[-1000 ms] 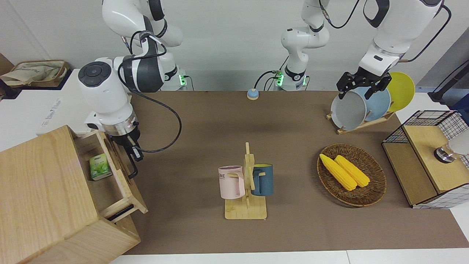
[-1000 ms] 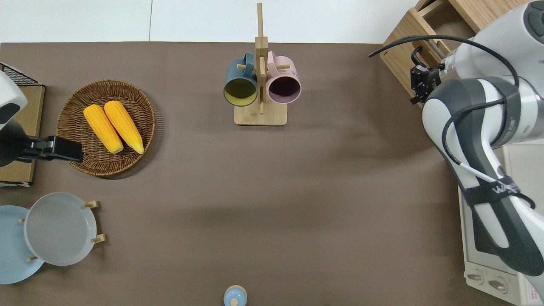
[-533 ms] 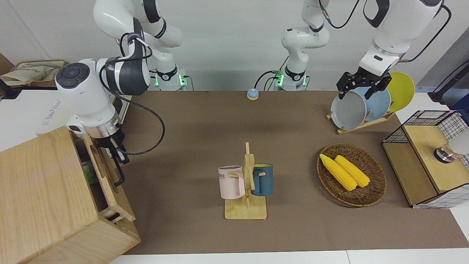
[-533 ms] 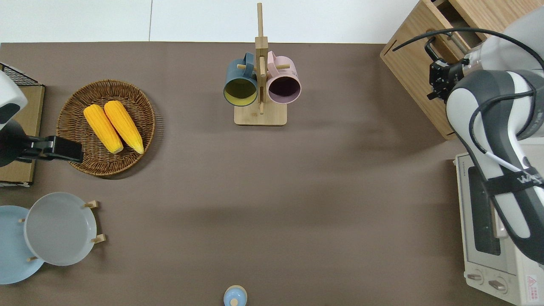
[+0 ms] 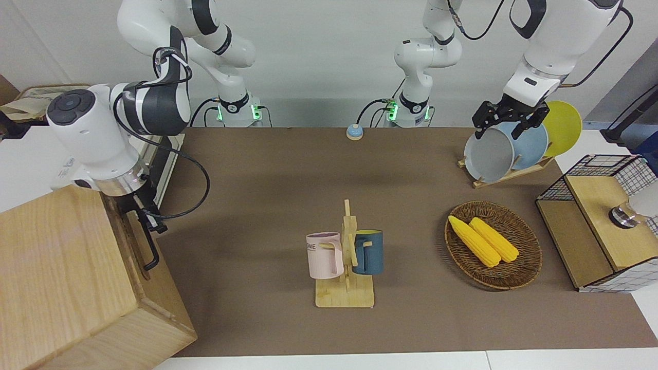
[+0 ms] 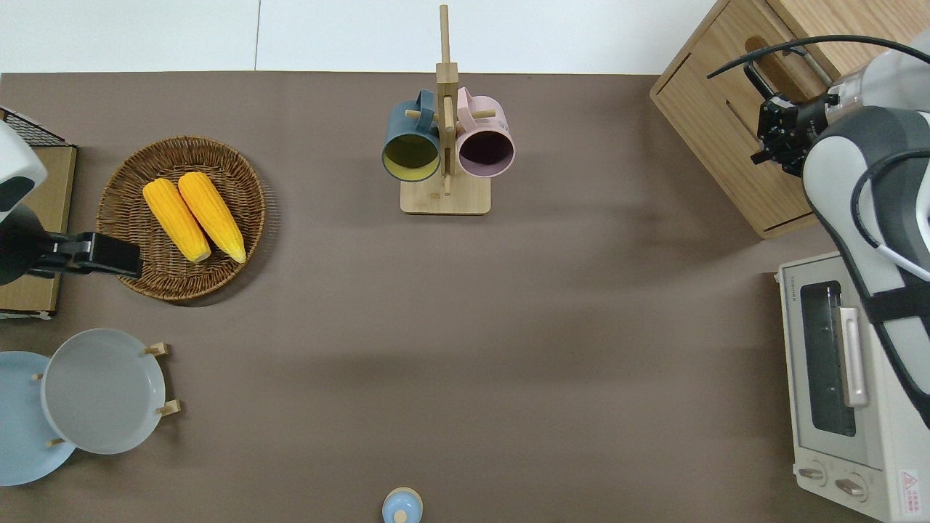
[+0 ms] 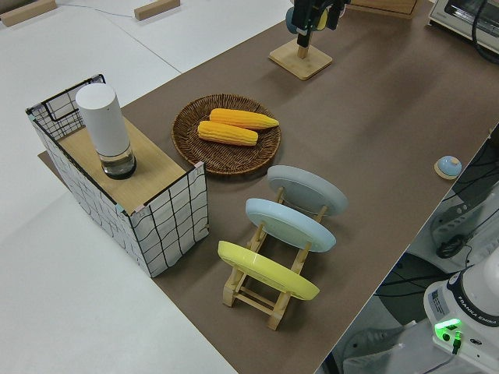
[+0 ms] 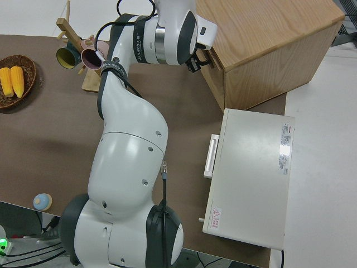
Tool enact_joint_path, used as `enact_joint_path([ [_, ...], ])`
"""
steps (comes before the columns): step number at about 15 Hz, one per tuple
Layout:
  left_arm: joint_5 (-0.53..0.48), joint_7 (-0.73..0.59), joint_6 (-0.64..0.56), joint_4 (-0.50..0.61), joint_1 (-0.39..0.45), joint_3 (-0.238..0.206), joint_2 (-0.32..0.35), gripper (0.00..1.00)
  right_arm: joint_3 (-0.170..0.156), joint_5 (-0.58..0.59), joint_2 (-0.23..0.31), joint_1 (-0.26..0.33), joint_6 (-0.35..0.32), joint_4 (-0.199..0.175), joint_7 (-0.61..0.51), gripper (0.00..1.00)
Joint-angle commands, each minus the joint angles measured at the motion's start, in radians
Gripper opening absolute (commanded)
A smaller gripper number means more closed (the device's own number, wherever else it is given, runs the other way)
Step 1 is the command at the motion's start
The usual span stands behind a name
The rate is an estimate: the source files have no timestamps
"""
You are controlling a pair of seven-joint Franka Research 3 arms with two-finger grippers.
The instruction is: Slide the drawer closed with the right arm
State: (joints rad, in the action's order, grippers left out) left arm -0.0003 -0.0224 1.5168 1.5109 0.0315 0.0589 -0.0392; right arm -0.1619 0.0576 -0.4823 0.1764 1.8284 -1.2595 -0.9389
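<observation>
1. You have the drawer (image 5: 134,237) pushed flush into the wooden cabinet (image 5: 61,277) at the right arm's end of the table; it looks closed.
2. Your right gripper (image 5: 146,218) sits at the black loop handle (image 5: 149,246); I cannot tell how it is set.
3. Expect a stiff, fairly heavy wood drawer; press on the front panel beside the handle.
4. The left arm is parked.
5. The pink mug (image 5: 325,255) shows "ME"; other lettering is unreadable.
</observation>
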Motion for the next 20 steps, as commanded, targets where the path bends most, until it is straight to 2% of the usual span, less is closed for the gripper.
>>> enact_joint_path([
  [1, 0.017, -0.010, -0.020, -0.024, 0.005, 0.007, -0.011, 0.99, -0.013, 0.004, -0.032, 0.038, 0.011, 0.037, 0.051, 0.000],
  [4, 0.017, -0.010, -0.020, -0.026, 0.005, 0.007, -0.011, 0.99, -0.013, 0.004, -0.030, 0.032, 0.011, 0.037, 0.049, 0.000],
  [8, 0.017, -0.010, -0.020, -0.026, 0.005, 0.007, -0.011, 0.99, -0.018, 0.007, -0.025, -0.004, 0.005, 0.026, 0.048, 0.000],
  [12, 0.017, -0.010, -0.020, -0.026, 0.005, 0.007, -0.011, 0.99, -0.016, 0.011, -0.003, -0.092, -0.003, 0.009, 0.042, 0.000],
  [16, 0.017, -0.010, -0.020, -0.026, 0.005, 0.007, -0.011, 0.99, -0.010, 0.013, 0.076, -0.190, -0.014, -0.057, 0.054, 0.000],
  [18, 0.017, -0.010, -0.020, -0.026, 0.005, 0.007, -0.011, 0.99, -0.001, 0.013, 0.096, -0.251, -0.043, -0.058, 0.072, 0.000],
  [20, 0.017, -0.010, -0.020, -0.024, 0.005, 0.007, -0.011, 0.99, 0.024, 0.013, 0.125, -0.306, -0.076, -0.060, 0.084, 0.000],
])
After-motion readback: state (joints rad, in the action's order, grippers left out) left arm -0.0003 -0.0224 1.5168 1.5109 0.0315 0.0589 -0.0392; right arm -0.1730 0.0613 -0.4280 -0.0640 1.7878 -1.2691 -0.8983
